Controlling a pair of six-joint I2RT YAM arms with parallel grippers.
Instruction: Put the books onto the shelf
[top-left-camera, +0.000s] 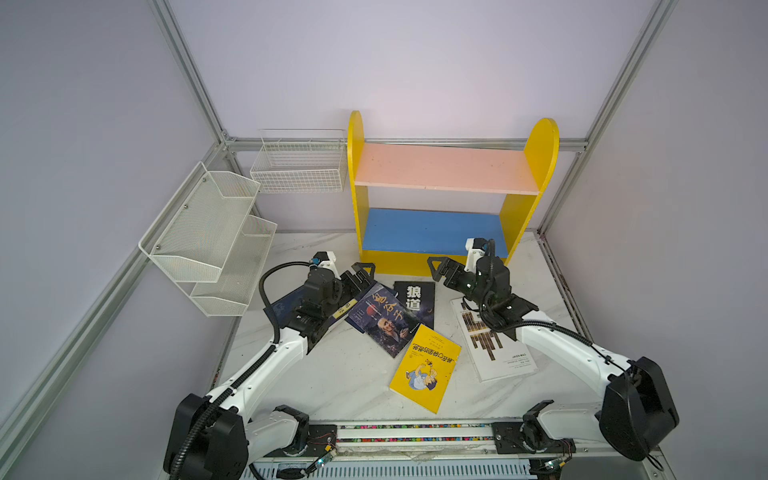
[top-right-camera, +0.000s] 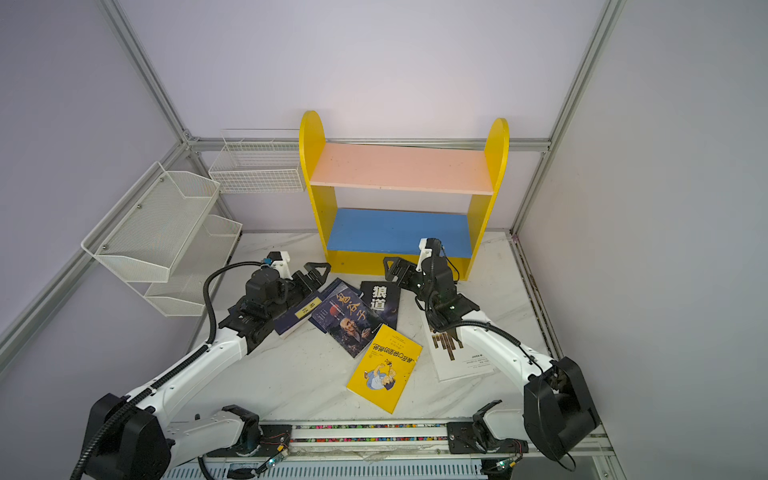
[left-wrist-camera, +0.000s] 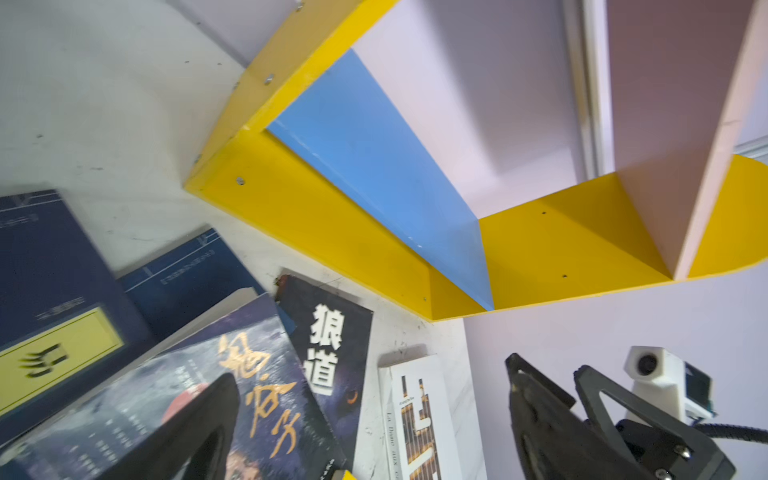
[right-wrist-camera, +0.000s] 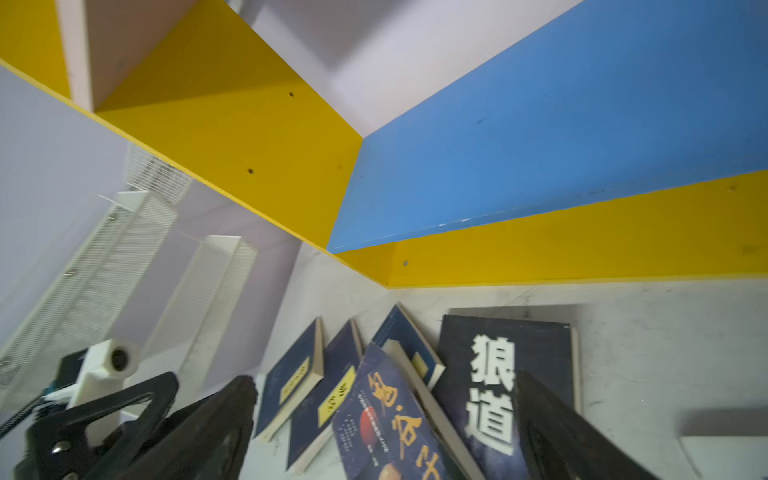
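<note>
The yellow shelf (top-left-camera: 444, 168) stands at the back with its pink and blue boards bare. The books lie loose on the table in front of it: navy ones (right-wrist-camera: 291, 374) partly under my left arm, the dark-blue portrait cover (top-left-camera: 384, 322), the black wolf cover (top-left-camera: 415, 297), the yellow cartoon cover (top-left-camera: 426, 368) and the white one (top-left-camera: 498, 353) under my right arm. My left gripper (top-left-camera: 363, 270) hovers open over the navy books' far end. My right gripper (top-left-camera: 436, 266) is open just right of the black book. Neither holds anything.
A white mesh tiered rack (top-left-camera: 208, 241) hangs on the left wall, and a white wire basket (top-left-camera: 299, 166) sits beside the shelf's left panel. Walls with metal framing close the table on three sides. The arms' base rail (top-left-camera: 415, 432) runs along the front.
</note>
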